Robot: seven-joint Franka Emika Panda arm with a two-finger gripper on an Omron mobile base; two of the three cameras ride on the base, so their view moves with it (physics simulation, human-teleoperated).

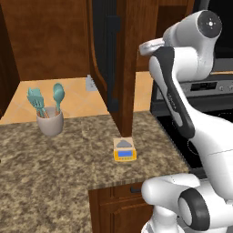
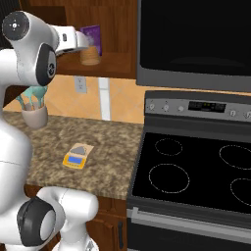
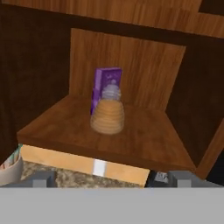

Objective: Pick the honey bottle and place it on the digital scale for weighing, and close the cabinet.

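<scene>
- The honey bottle (image 3: 107,114) stands upright on the wooden shelf (image 3: 144,140) inside the open cabinet (image 1: 129,54), near the shelf's middle, its pale cap on top and its ribbed amber body rounded like a hive.
- Just behind it, touching or nearly so, a purple box (image 3: 105,83) stands upright against the back of the cabinet.
- In the right base view the bottle (image 2: 90,56) sits on the same shelf with the purple box (image 2: 93,37) behind it, just past the end of the arm's white hand.
- The claw (image 3: 111,177) is open: its two dark fingertips (image 3: 41,178) rise well apart at the bottom of the hand view, with nothing between them, and the bottle lies ahead of them, apart from both.
- The cabinet door (image 1: 109,59) stands swung out, edge-on in the left base view, with its long black vertical handle (image 1: 112,63) facing the camera.
- The digital scale (image 1: 124,150) lies on the speckled stone tabletop (image 1: 54,173) below the door, its grey plate bare and its blue display toward the front edge.
- A beige cup (image 1: 50,122) holding teal utensils stands on the tabletop to the left of the scale, well apart from it.
- A black stove (image 2: 196,171) adjoins the tabletop on the right.
</scene>
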